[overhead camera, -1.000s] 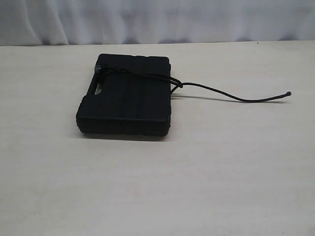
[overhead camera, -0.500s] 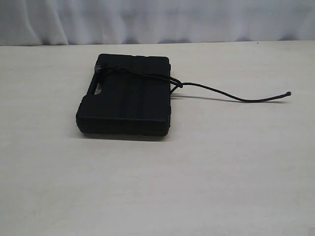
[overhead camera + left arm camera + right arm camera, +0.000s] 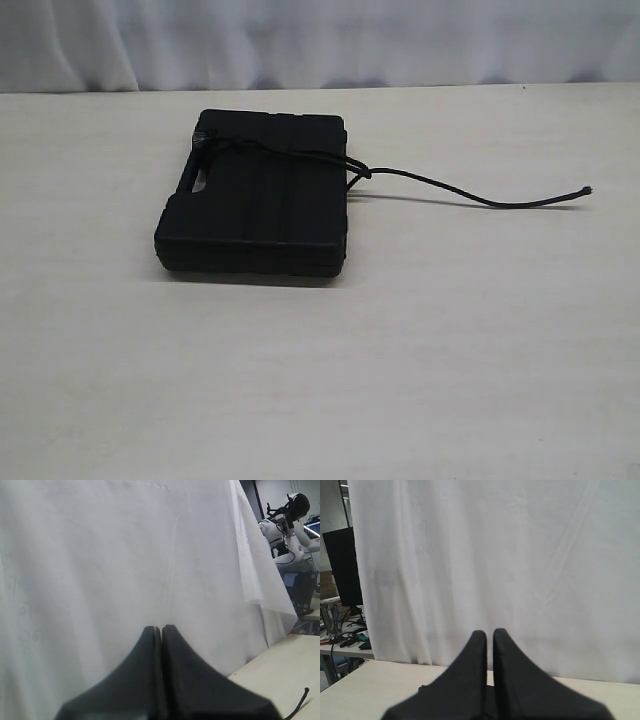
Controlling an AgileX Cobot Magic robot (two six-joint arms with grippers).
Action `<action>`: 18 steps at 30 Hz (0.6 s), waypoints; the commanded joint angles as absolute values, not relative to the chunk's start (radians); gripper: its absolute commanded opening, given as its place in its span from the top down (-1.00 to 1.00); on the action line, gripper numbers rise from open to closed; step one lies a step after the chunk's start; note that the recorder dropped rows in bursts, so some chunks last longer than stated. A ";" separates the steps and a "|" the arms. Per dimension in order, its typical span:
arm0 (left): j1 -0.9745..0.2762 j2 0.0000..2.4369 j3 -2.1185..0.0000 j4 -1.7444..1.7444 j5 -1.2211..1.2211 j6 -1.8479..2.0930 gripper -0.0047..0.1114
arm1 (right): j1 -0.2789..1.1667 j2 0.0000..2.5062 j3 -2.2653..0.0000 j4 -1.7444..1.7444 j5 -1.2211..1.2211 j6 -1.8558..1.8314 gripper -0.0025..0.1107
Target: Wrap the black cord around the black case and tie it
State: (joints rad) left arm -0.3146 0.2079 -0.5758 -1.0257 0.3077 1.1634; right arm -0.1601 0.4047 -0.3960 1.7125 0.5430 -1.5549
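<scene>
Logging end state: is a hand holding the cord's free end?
No, the free end of the black cord lies alone on the table.

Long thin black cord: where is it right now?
In the exterior view the black cord crosses the far top of the flat black ribbed case, knots at its right edge, then trails right across the pale table.

No change seen, black cord [image 3: 510, 206] apparently unmoved

Where the black cord [image 3: 460, 192] crosses the black case [image 3: 255, 205], its wraps are indistinct.
</scene>
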 commanded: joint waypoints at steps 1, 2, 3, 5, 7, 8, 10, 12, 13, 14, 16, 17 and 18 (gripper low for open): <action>-0.321 0.202 -0.571 -0.716 0.316 0.768 0.92 | -0.160 0.401 -0.393 1.708 0.544 -1.554 0.88; -0.321 0.202 -0.571 -0.483 0.316 0.498 0.92 | -0.160 0.401 -0.393 1.708 0.544 -1.554 0.88; -0.321 0.202 -0.571 -0.364 0.314 0.352 0.92 | -0.160 0.401 -0.393 1.708 0.544 -1.554 0.88; -0.321 0.202 -0.560 -0.085 0.291 0.005 0.92 | -0.160 0.401 -0.393 1.708 0.544 -1.554 0.88; -0.321 0.198 -0.527 0.092 0.240 -0.188 0.92 | -0.160 0.401 -0.393 1.708 0.544 -1.554 0.88; -0.321 0.193 -0.506 0.120 0.209 -0.213 0.92 | -0.160 0.401 -0.393 1.708 0.544 -1.554 0.88; -0.321 0.177 -0.464 0.122 0.165 -0.187 0.92 | -0.160 0.401 -0.393 1.708 0.544 -1.554 0.88; -0.318 0.157 -0.428 0.120 0.151 -0.155 0.92 | -0.160 0.401 -0.393 1.708 0.544 -1.554 0.88; -0.311 0.145 -0.407 0.120 0.146 -0.139 0.92 | -0.160 0.401 -0.393 1.708 0.544 -1.554 0.88; -0.300 0.134 -0.386 0.114 0.136 -0.117 0.92 | -0.160 0.401 -0.393 1.708 0.544 -1.554 0.88; -0.275 0.114 -0.342 0.088 0.112 -0.072 0.92 | -0.160 0.401 -0.393 1.708 0.544 -1.554 0.88; -0.256 0.105 -0.322 0.079 0.104 -0.056 0.92 | -0.160 0.401 -0.393 1.708 0.544 -1.554 0.88; -0.236 0.093 -0.302 0.069 0.096 -0.047 0.92 | -0.160 0.401 -0.393 1.708 0.544 -1.554 0.88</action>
